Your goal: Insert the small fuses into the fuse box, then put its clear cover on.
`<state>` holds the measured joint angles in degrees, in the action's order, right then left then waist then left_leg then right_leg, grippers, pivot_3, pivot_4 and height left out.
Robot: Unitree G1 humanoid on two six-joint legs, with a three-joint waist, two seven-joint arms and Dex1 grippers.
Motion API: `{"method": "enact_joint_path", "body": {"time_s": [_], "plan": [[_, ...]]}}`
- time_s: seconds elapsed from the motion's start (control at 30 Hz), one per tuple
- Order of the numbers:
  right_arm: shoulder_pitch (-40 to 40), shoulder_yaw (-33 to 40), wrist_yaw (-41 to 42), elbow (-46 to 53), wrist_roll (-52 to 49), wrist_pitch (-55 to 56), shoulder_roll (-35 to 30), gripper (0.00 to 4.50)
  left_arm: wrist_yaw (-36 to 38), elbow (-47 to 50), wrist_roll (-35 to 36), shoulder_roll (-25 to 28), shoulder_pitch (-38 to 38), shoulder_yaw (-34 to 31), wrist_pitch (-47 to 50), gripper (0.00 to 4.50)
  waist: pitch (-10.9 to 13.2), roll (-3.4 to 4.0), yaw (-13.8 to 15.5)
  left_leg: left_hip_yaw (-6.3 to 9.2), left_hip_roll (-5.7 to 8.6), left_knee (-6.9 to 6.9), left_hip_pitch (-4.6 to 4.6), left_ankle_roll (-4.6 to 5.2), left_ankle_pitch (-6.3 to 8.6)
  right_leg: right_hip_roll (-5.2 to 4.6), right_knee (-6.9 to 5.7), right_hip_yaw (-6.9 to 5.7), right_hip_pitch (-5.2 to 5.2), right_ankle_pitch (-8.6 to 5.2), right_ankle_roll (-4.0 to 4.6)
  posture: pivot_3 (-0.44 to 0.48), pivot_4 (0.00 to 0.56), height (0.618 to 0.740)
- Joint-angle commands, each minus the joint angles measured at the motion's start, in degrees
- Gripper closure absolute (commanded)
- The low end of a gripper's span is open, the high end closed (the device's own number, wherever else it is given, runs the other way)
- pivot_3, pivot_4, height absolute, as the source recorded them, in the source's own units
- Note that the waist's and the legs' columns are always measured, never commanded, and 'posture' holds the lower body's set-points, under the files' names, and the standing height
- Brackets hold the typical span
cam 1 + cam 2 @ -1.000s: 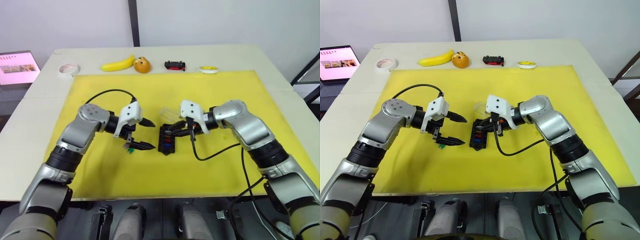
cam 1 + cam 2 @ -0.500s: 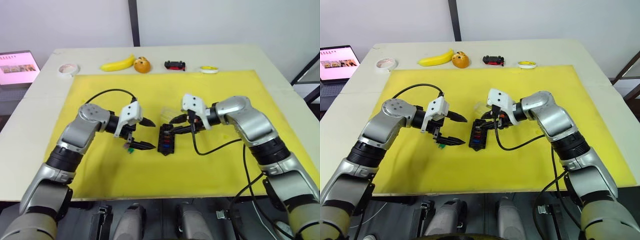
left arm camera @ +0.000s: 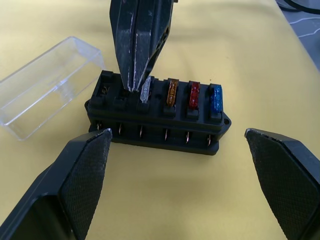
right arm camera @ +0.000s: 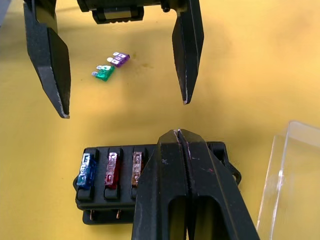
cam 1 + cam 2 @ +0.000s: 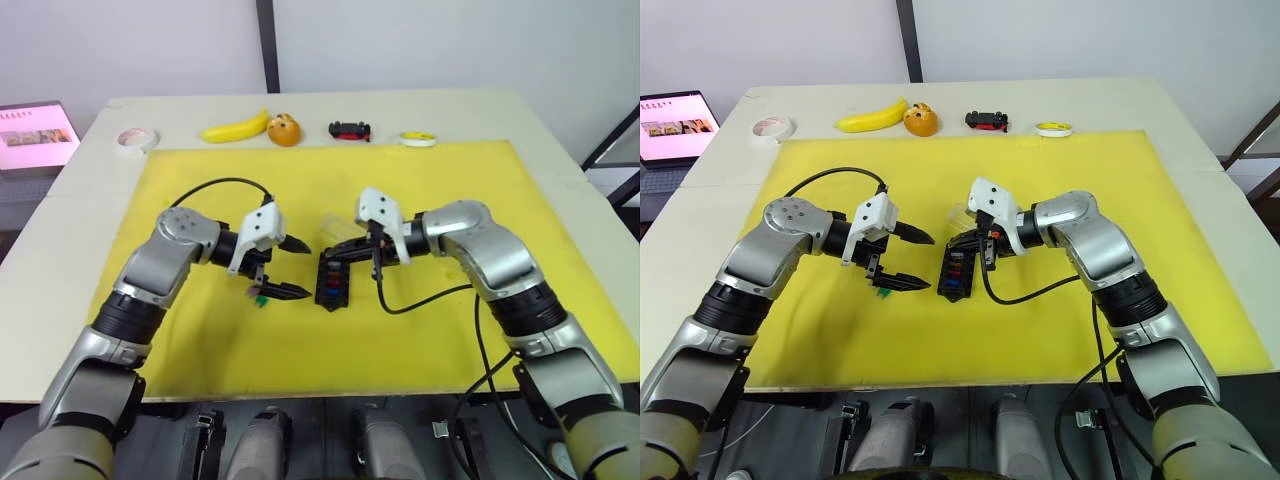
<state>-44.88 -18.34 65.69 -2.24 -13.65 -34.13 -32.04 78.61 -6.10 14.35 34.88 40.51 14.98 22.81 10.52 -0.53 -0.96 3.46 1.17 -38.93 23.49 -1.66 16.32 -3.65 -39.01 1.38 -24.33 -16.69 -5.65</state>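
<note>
The black fuse box lies on the yellow mat with blue, red, orange and grey fuses standing in one row. My right gripper is shut, its tip just over the box right beside the grey fuse. The clear cover lies open side up just behind the box. My left gripper hangs open to the box's left, nothing between its fingers. Loose purple and green fuses lie on the mat under it.
Along the table's far edge sit a tape roll, a banana, a round orange fruit, a black-and-red toy car and a yellow roll. A laptop stands far left.
My right gripper rose a little off the box, and shifted a little sideways. The left arm has stayed put.
</note>
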Motion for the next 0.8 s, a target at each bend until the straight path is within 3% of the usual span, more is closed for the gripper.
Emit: {"method": "enact_joint_path", "body": {"time_s": [0.03, 0.3, 0.5, 0.67, 0.8], "plan": [[0.72, 0.88, -0.29, -0.29, 0.2, 1.69, 0.44, 4.48, 0.07, 1.34, 0.19, 0.6, 0.51, -0.66, -0.73, 0.0, 0.0, 0.0, 0.03, 0.0, 0.0, 0.0, 0.0, 0.0, 0.0, 0.0, 0.0, 0.0, 0.0, 0.0, 0.0, 0.0, 0.15, 0.74], [3.63, -1.58, 0.12, -4.89, 3.45, 5.86, -0.1, 4.48, 0.08, 1.21, 0.08, 0.74, 0.55, -0.7, -0.84, 0.0, -0.01, 0.0, 0.06, -0.01, 0.0, 0.0, 0.0, 0.0, 0.0, 0.0, 0.0, 0.0, 0.01, 0.0, 0.0, 0.0, 0.15, 0.74], [3.08, -0.48, 0.55, -2.91, 2.33, 5.46, -0.56, 4.48, 0.13, 1.22, 0.18, 0.87, 0.81, -0.83, -0.54, 0.0, -0.01, 0.01, 0.08, 0.0, 0.0, -0.02, 0.0, 0.0, 0.0, 0.0, 0.0, 0.0, 0.02, 0.0, 0.0, 0.0, 0.15, 0.74], [0.15, 4.67, 1.7, 6.38, -3.74, -2.61, -2.78, 4.48, 0.53, 4.05, 3.93, 3.06, 0.9, -4.44, 4.0, 0.0, 0.0, 0.02, 0.05, 0.01, 0.0, -0.02, 0.0, -0.01, 0.0, 0.0, -0.01, 0.0, 0.01, 0.0, 0.0, 0.0, 0.15, 0.74], [0.09, 7.74, 2.44, 14.27, -6.32, -6.56, -7.74, 4.48, 2.37, 7.35, 8.59, 9.23, -1.7, -9.22, 9.45, 0.0, 0.02, 0.03, -0.09, 0.03, -0.06, 0.02, 0.01, 0.01, 0.01, -0.01, 0.0, 0.0, -0.02, 0.0, 0.0, 0.0, 0.15, 0.74]]}}
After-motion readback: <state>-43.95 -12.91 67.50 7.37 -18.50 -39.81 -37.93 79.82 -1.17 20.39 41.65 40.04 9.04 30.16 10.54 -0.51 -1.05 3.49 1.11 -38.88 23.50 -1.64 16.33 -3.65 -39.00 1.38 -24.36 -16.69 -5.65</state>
